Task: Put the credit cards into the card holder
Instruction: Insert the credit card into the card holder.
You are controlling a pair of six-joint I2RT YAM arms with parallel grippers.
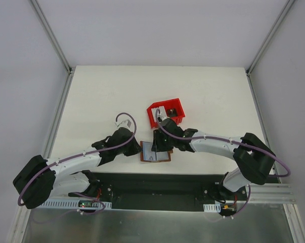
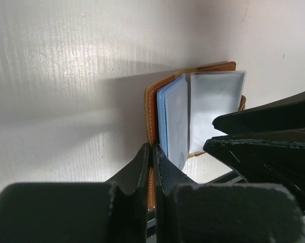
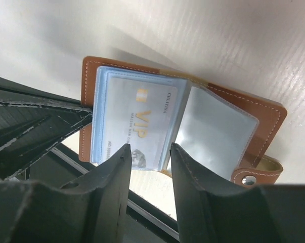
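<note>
Open brown leather-like folding card holder (image 3: 266,119) lay on the white surface (image 1: 106,101) between both hands.
Only the right wrist view showed gold "VIP" on a pale blue-grey credit card (image 3: 137,126) among the card holder's clear sleeves; smaller print was illegible. The left hand (image 2: 152,164) was closed tight, pinching the holder's cover edge. The right hand (image 3: 147,157) stood partly open at the card's edge, gripping nothing.

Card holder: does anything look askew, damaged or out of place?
Nothing damaged or spilled. The card holder lies open, clear sleeves fanned upward rather than flat, while the left end effector pinches its cover edge. The VIP card sits in a sleeve.
</note>
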